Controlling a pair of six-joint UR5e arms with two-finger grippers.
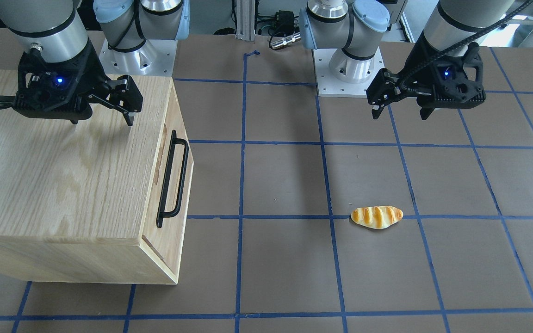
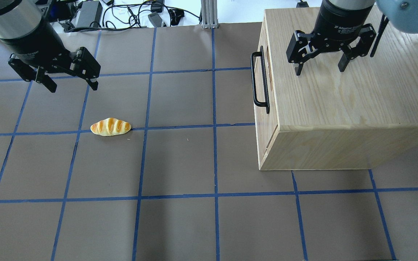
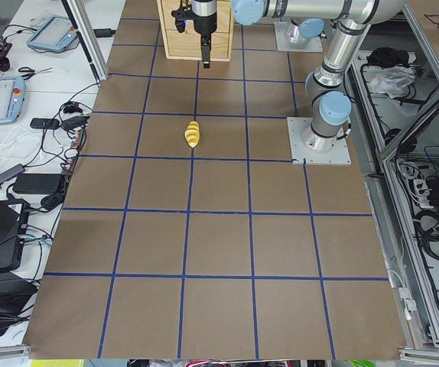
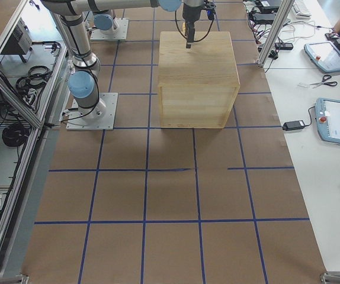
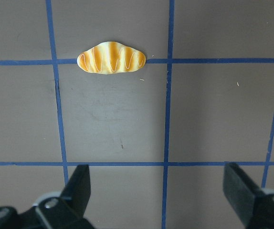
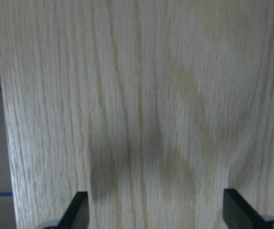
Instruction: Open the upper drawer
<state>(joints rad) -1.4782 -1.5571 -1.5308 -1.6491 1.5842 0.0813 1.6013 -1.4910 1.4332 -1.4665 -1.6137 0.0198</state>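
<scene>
Nearest, the upper drawer (image 1: 167, 185) sits shut in the cabinet (image 2: 339, 108) on the table's right, probably light yet stiff to slide, best gripped by its rigid black bar handle (image 1: 180, 180), while farther back the right gripper (image 2: 319, 70) over the cabinet top and the left gripper (image 2: 74, 88) both hang wide open, empty.

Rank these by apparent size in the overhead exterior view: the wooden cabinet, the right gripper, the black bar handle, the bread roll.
1. wooden cabinet
2. right gripper, though it is nearer the camera
3. black bar handle and bread roll: not ranked; handle longer, roll wider
</scene>
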